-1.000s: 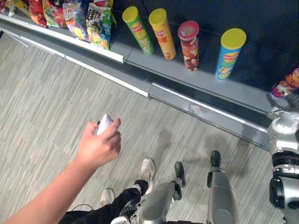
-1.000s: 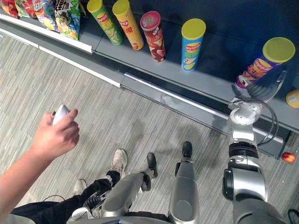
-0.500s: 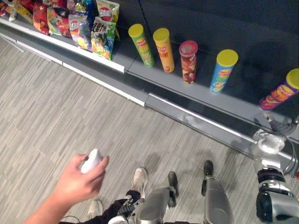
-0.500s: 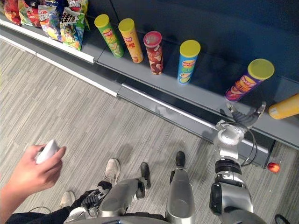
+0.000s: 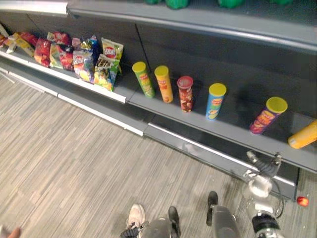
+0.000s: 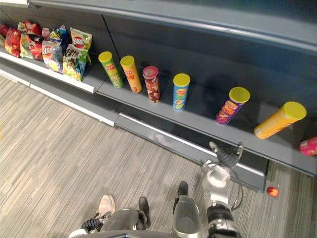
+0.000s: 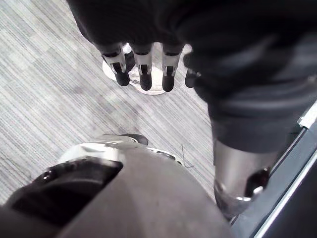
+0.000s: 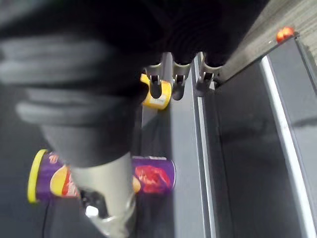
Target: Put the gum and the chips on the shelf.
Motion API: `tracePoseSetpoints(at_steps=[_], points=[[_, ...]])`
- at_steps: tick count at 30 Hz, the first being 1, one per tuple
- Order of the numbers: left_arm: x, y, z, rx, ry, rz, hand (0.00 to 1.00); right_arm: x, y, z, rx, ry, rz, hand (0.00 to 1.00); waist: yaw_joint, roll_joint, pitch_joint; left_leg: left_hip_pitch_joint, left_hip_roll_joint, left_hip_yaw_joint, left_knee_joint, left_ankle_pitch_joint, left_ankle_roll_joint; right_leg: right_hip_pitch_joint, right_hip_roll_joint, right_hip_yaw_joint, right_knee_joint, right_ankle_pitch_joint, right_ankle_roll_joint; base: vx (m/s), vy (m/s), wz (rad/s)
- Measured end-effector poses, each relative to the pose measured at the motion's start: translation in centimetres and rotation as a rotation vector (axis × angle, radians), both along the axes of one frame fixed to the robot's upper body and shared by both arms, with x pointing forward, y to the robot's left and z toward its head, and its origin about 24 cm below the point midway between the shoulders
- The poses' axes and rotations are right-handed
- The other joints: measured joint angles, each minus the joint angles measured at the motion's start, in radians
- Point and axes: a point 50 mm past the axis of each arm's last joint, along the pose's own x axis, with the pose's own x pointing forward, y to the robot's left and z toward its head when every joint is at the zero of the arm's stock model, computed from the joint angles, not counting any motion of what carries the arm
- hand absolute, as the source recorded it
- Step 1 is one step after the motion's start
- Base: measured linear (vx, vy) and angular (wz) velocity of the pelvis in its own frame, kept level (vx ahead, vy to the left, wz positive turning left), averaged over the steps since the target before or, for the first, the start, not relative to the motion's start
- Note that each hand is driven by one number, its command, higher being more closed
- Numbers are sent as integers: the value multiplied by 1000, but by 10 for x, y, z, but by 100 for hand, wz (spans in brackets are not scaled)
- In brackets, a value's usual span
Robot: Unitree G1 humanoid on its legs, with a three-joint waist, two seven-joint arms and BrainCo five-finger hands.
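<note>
right hand (image 6: 225, 157) hung with fingers spread and empty below the shelf (image 6: 203, 120) bearing the purple chips can (image 6: 232, 105); left hand (image 7: 144, 69) relaxed, empty. we judged the chips step done; the gum needed fetching next.

Overhead light falls evenly on the grey floor (image 5: 74, 158), which reads bright with no hard shadows. The lower shelf (image 6: 203, 116) sits in shade under the upper shelf (image 5: 198, 17), and its back panel is dim. The chip cans (image 6: 181, 91) cast faint, soft shadows on that panel. The front rail (image 5: 188, 147) shows pale glare. Both wrist views are dark near the camera.
</note>
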Motion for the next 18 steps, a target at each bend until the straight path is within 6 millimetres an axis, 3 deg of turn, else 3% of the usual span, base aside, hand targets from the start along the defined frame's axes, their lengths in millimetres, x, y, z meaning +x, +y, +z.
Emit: tracePoseSetpoints(at_steps=[2, 9, 13, 15, 18], points=[[-4, 4, -1, 17, 24, -12, 0, -13, 20, -14, 37, 51, 107, 0, -3, -21, -30, 11, 5, 11, -16, -1, -2, 4, 10, 7, -12, 3, -2, 68, -13, -17], [-11, 13, -1, 72, 70, -3, 0, -52, 55, -51, 79, 254, 410, 0, -3, -61, -61, 50, 13, 57, -36, -13, -4, 37, 32, 42, -58, 32, -11, 56, 19, -17], [-19, 16, -3, 87, 122, 40, 0, -77, 52, -75, 121, 395, 406, 0, -6, -76, -80, 82, 17, 76, -39, -25, -8, 63, 41, 59, -71, 37, -8, 40, 24, -18], [-22, 19, -4, 97, 135, 80, 0, -102, 47, -95, 157, 516, 364, 0, -6, -89, -92, 96, 19, 89, -47, -28, -11, 75, 47, 69, -74, 37, -8, 16, 18, -14], [-27, 21, -5, 94, 152, 120, 0, -121, 42, -105, 183, 584, 315, 0, -6, -97, -102, 99, 20, 92, -48, -32, -10, 75, 48, 73, -74, 37, -8, 0, -1, -6]])
